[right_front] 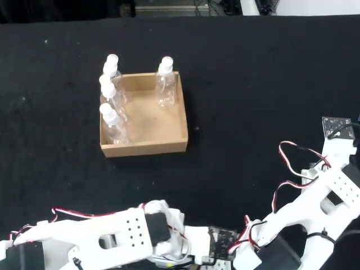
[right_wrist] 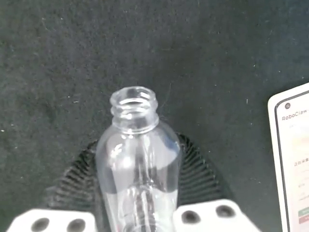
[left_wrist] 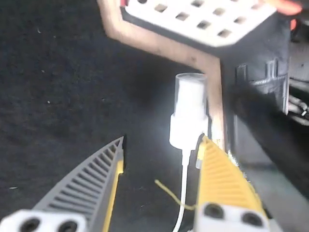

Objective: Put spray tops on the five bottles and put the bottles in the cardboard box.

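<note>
We are capping the fifth bottle (right_wrist: 137, 159).
Our right fingers (right_wrist: 198, 174) clasp it; left fingers (left_wrist: 219, 188), spread wide, must grip the spray top (left_wrist: 189, 116).

A table (right_front: 253, 73) draped in plain black cloth.

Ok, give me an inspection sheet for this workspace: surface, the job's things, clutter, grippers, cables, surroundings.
Surface: black table, no spills seen.
Job's things: cardboard box holds four bottles with spray tops, upright. The fifth bottle has no top and sits in the right gripper. A loose spray top lies by the left gripper.
Clutter: phone on the table near the right gripper.
Grippers: left jaws apart, spray top beside the yellow jaw; right jaws shut on the fifth bottle.
Cables: red and white wires loop off the arms, apart from the box.
Surroundings: past the table's far edge, too dark to tell.
</note>
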Robot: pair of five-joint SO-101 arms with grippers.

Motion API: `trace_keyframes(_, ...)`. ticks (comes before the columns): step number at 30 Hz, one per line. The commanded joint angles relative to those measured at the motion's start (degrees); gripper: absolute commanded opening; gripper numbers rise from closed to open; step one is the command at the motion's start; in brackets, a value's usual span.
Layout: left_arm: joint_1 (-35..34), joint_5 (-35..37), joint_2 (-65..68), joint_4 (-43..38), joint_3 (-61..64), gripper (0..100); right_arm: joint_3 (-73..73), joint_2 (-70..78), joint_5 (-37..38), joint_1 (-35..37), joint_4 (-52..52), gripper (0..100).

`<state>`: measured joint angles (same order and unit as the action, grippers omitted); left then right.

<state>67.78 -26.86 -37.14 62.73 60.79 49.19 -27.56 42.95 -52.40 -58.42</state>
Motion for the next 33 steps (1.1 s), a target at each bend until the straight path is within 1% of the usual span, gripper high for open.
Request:
trace_keyframes(1, 0.7, 5.9, 0.4, -6.4, 2.8, 22, -1.3, -2.9, 0.5, -1.1, 0.7, 1.1)
trace_keyframes(4, 1.8, 7.6, 0.4, -7.7, 3.0, 22, -1.3, -2.9, 0.5, -1.0, 0.7, 1.1)
trace_keyframes(9, 2.8, 7.8, 0.3, -4.6, 1.0, 22, -1.3, -2.9, 0.5, -1.0, 0.7, 1.1)
trace_keyframes(12, 2.8, 7.9, 0.4, -4.4, 0.4, 22, -1.3, -2.9, 0.5, -1.0, 0.7, 1.1)
trace_keyframes(19, 2.8, 10.9, 0.4, -13.1, 5.1, 22, -1.3, -2.9, 0.5, -1.0, 0.7, 1.1)
trace_keyframes(28, 2.8, 11.2, 0.5, -13.5, 4.7, 22, -1.2, -2.9, 0.5, -1.0, 0.7, 1.1)
trace_keyframes(33, 2.8, 11.2, 2.9, -13.8, 4.8, 22, -1.2, -2.9, 0.5, -0.7, 0.7, 1.1)
